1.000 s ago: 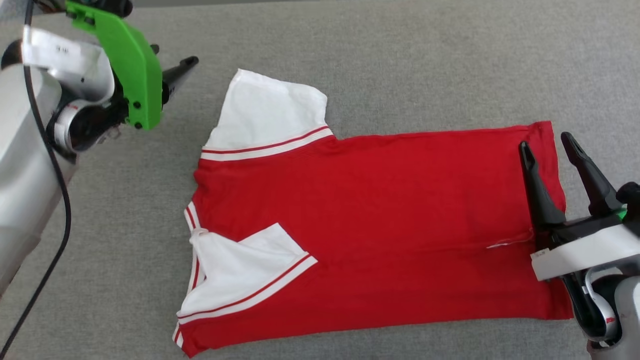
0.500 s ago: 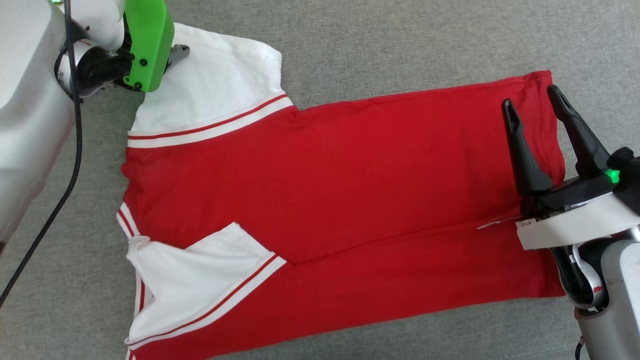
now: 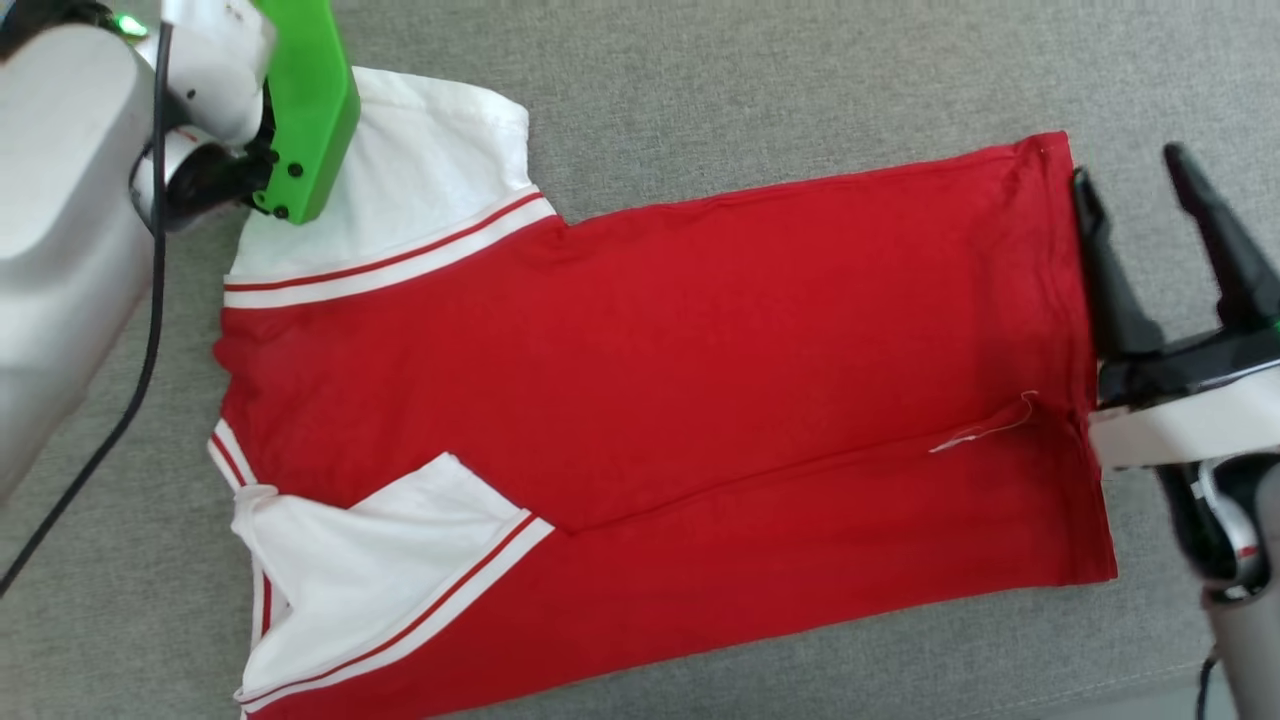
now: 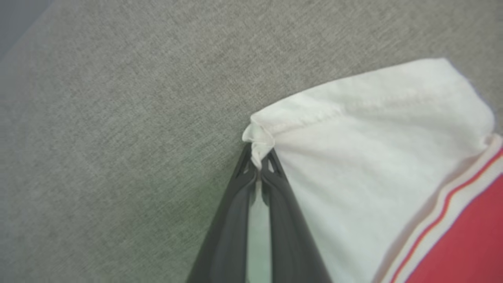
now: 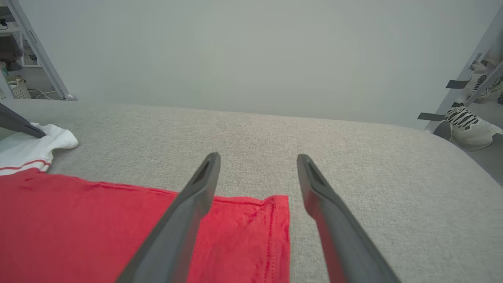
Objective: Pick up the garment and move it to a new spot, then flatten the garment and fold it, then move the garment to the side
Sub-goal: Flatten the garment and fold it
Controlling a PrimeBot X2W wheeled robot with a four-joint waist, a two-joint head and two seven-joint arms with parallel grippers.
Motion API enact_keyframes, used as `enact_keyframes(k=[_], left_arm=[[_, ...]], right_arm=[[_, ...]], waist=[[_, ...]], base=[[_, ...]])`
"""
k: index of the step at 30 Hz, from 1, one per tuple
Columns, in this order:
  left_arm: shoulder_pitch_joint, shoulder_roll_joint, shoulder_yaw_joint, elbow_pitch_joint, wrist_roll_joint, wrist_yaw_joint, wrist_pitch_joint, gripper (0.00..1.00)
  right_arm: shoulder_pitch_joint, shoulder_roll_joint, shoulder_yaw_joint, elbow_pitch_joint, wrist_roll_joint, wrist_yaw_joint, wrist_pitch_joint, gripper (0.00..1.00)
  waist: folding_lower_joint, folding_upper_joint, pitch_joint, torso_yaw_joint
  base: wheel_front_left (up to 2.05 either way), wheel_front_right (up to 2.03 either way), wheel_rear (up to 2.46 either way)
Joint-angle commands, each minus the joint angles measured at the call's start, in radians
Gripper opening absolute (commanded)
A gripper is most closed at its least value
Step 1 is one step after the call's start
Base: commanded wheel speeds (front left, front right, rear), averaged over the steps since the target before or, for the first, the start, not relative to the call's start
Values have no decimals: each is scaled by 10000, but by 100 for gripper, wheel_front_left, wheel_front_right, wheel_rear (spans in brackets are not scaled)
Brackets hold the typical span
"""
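The right tool [image 3: 1128, 168], fingers spread and empty, now stands just off the garment's [image 3: 700, 350] hem, no longer over it; the garment lies flat on the grey fabric surface [image 3: 800, 80]; farther off, the left tool [image 4: 257, 163] pinches the white sleeve's [image 4: 373, 137] corner.

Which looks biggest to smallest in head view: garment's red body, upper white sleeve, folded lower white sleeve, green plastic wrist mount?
1. Garment's red body.
2. Upper white sleeve and folded lower white sleeve: too alike to rank; upper partly covered.
3. Green plastic wrist mount, smallest though nearer the camera.
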Motion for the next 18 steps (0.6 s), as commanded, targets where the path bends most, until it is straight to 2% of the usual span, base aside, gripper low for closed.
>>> enact_keyframes(k=[1,4,8,13,18], left_arm=[[494,42,-250,90,-25,-27,-216,0],[496,133,-485,-69,139,-27,-923,0],[597,87,-515,-132,152,-27,-1974,0],[764,-22,-717,-404,200,-28,-2821,0],[772,-102,-926,-757,325,-28,-3277,0]], right_arm=[[-325,-245,-106,-71,-31,-7,107,100],[-641,-828,-166,-153,12,-7,599,100],[-1218,-1786,-29,-121,306,-7,1785,100],[-2028,-3254,1012,373,1401,-7,4147,100],[-2687,-4419,2027,982,2818,-7,6598,100]], waist=[[-1,-1,-388,252],[-1,-1,-716,411],[-1,-1,-1156,708],[-1,-1,-1495,1115],[-1,-1,-1570,1428]], base=[[0,0,0],[0,0,0],[0,0,0],[0,0,0],[0,0,0]])
